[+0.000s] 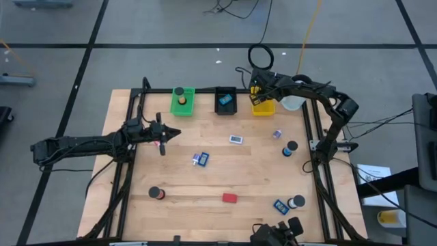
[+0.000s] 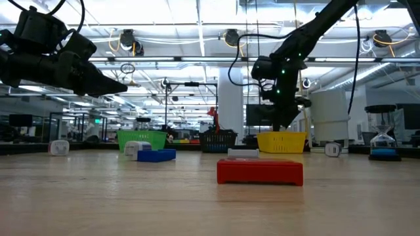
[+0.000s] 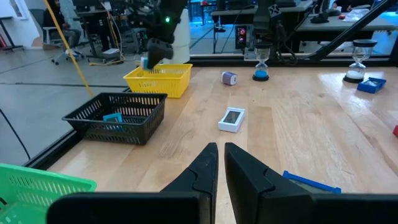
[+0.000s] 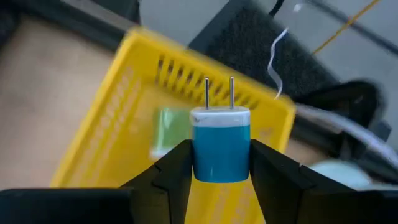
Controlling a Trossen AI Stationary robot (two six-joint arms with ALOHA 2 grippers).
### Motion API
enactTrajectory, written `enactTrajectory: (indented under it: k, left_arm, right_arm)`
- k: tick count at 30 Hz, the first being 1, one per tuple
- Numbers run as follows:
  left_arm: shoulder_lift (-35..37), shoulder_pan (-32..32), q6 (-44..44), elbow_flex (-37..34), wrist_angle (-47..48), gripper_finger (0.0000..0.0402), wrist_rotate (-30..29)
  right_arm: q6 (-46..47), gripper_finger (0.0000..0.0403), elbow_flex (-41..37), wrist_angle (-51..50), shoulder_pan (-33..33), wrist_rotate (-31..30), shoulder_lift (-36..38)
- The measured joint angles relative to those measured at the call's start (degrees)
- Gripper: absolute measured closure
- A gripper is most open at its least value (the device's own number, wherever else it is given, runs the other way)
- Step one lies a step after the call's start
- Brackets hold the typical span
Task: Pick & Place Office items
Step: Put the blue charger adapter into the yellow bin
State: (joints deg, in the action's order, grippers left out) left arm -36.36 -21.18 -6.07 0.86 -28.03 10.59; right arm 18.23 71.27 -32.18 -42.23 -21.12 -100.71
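My right gripper (image 1: 258,87) hangs over the yellow tray (image 1: 263,106) at the table's far edge, shut on a blue-and-white plug adapter (image 4: 221,149). A green piece (image 4: 165,132) lies in that tray. My left gripper (image 1: 166,139) hovers shut above the left part of the table, holding nothing; in its wrist view its fingers (image 3: 205,167) point toward a white piece (image 3: 232,119). Lying on the table are a blue-and-white piece (image 1: 200,158), a purple piece (image 1: 277,134), dark-capped hourglasses (image 1: 291,147) (image 1: 157,194), a red block (image 1: 229,198) and a blue block (image 1: 280,205). My right gripper pinches the adapter by the two sides of its blue body (image 4: 200,163), between the two fingers. The white end with two metal prongs (image 4: 219,93) sticks out past the fingertips. The adapter is lifted clear, above the yellow tray.
A green tray (image 1: 182,101) holding a dark-capped object and a black tray (image 1: 225,100) holding a blue item stand beside the yellow one along the far edge. A white cup (image 1: 292,102) sits to the right of the yellow tray. An hourglass stands near the blue block.
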Motion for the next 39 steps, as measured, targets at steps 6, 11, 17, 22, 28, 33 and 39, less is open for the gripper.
enactTrajectory:
  k: [6,11,17,22,28,33,39]
  left_arm:
    - [0.0,0.0,0.2,0.0,0.0,0.0364,0.1]
    - [0.0,0.0,0.2,0.0,0.0,0.0364,0.1]
    - [0.0,0.0,0.2,0.0,0.0,0.0364,0.1]
    - [0.0,0.0,0.3,0.0,0.0,0.0364,0.1]
    - [0.0,0.0,0.4,0.0,0.0,0.0364,0.1]
    - [0.0,0.0,0.4,0.0,0.0,0.0364,0.1]
    - [0.0,0.0,0.4,0.0,0.0,0.0364,0.1]
  right_arm:
    - [0.0,0.0262,0.0,1.0,0.1,0.3,-1.7]
    - [-0.4,0.0261,0.0,1.7,-0.3,0.0,-2.6]
    - [-1.1,0.0261,0.0,2.5,-0.3,0.3,-2.9]
    - [-1.2,0.0261,0.0,2.7,-0.7,0.0,-4.3]
    - [-1.0,0.0261,0.0,3.5,-0.9,0.2,-4.3]
    - [-1.0,0.0251,0.0,3.1,-0.9,0.3,-4.3]
    - [-1.0,0.0211,0.0,3.3,-0.9,0.3,-4.3]
